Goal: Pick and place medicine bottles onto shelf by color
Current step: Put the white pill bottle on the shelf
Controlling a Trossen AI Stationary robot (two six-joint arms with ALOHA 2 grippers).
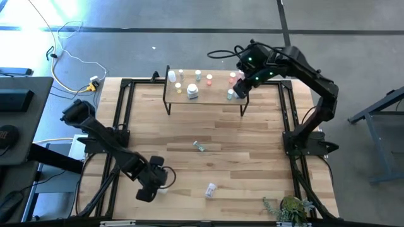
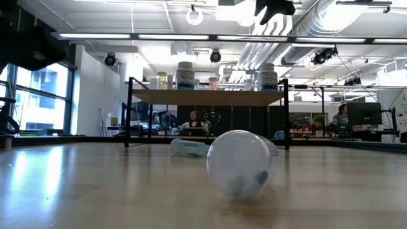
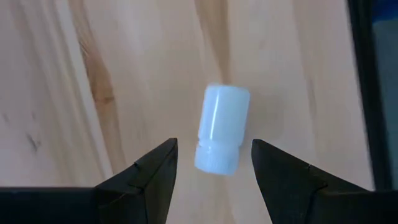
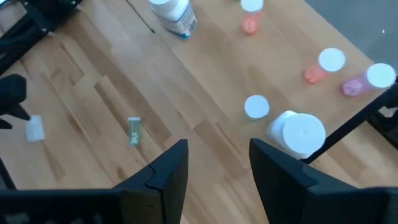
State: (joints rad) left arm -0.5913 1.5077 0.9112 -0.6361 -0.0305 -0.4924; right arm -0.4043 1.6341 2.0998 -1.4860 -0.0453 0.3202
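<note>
Left wrist view: a white bottle (image 3: 221,129) lies on the table (image 3: 124,74), cap between the parted fingers of the left gripper (image 3: 214,165). The shelf (image 1: 214,96) holds perhaps nine bottles; three lie on the table. The right gripper (image 4: 217,165), parted, hangs above the shelf's right end.

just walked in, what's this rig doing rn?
Sorting small plastic medicine bottles onto the raised light-wood shelf. The left end effector is open over a small white plastic bottle lying on the table's near-left part. The right end effector, also open, hovers over the shelf's right end. Two bottles lie mid-table.
</note>
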